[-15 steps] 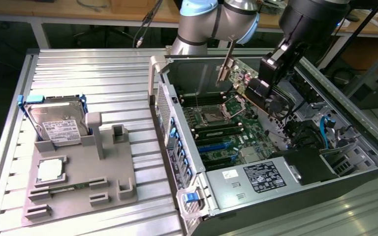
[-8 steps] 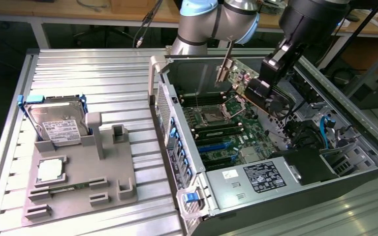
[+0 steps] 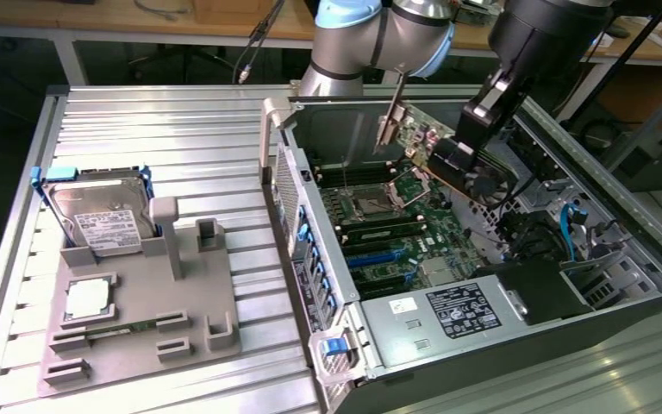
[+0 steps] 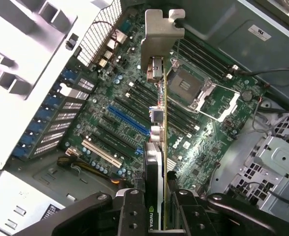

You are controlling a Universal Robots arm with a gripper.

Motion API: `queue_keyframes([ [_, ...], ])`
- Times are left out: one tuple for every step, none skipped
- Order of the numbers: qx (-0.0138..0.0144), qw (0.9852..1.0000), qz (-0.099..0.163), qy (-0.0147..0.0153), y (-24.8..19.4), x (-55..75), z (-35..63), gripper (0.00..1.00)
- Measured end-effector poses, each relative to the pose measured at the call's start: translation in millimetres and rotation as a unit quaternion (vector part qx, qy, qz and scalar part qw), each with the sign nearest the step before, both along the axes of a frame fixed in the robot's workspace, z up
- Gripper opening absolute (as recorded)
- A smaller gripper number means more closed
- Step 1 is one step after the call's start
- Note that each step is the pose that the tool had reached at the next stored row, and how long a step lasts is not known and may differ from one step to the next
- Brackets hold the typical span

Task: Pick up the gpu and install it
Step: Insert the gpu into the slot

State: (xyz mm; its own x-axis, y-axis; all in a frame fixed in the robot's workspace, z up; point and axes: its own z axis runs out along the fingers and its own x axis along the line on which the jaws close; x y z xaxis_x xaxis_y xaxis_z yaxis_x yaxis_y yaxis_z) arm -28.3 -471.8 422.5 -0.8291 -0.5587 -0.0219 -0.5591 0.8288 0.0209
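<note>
Gripper (image 4: 157, 209) jaws clamped on the gpu (image 4: 154, 157), card held edge-on over the motherboard (image 4: 120, 113) inside the open case (image 3: 446, 319), silver bracket (image 4: 160, 39) at the end away from the fingers; in the exterior view the card sits about 2 o'clock from the CPU socket (image 3: 379, 200).

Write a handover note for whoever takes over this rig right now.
Gripper: jaws shut on the gpu, one on each face of the card.
Gpu: held in the air inside the open computer case, above the motherboard.
Done: gpu picked up and brought into the case.
Left: card not yet seated in a slot; it looks clear of the board.
Also: hard drive sits on the grey fixture, exterior view's left.
</note>
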Motion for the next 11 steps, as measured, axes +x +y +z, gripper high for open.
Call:
queue_keyframes([
  [0.0000, 1.0000, 0.003, 0.0000, 0.0, 0.0, 0.0, 0.27],
  [0.0000, 1.0000, 0.007, 0.0000, 0.0, 0.0, 0.0, 0.27],
  [0.0000, 0.9999, 0.010, 0.0000, 0.0, 0.0, 0.0, 0.27],
  [0.0000, 0.9999, 0.014, 0.0000, 0.0, 0.0, 0.0, 0.27],
  [0.0000, 0.9998, 0.018, 0.0000, 0.0, 0.0, 0.0, 0.27],
  [0.0000, 0.9998, 0.021, 0.0000, 0.0, 0.0, 0.0, 0.27],
  [0.0000, 0.9997, 0.024, 0.0000, 0.0, 0.0, 0.0, 0.27],
  [0.0000, 0.9996, 0.028, 0.0000, 0.0, 0.0, 0.0, 0.27],
  [0.0000, 0.9995, 0.031, 0.0000, 0.0, 0.0, 0.0, 0.27],
  [0.0000, 0.9994, 0.035, 0.0000, 0.0, 0.0, 0.0, 0.27],
  [0.0000, 0.9993, 0.037, 0.0000, 0.0, 0.0, 0.0, 0.27],
])
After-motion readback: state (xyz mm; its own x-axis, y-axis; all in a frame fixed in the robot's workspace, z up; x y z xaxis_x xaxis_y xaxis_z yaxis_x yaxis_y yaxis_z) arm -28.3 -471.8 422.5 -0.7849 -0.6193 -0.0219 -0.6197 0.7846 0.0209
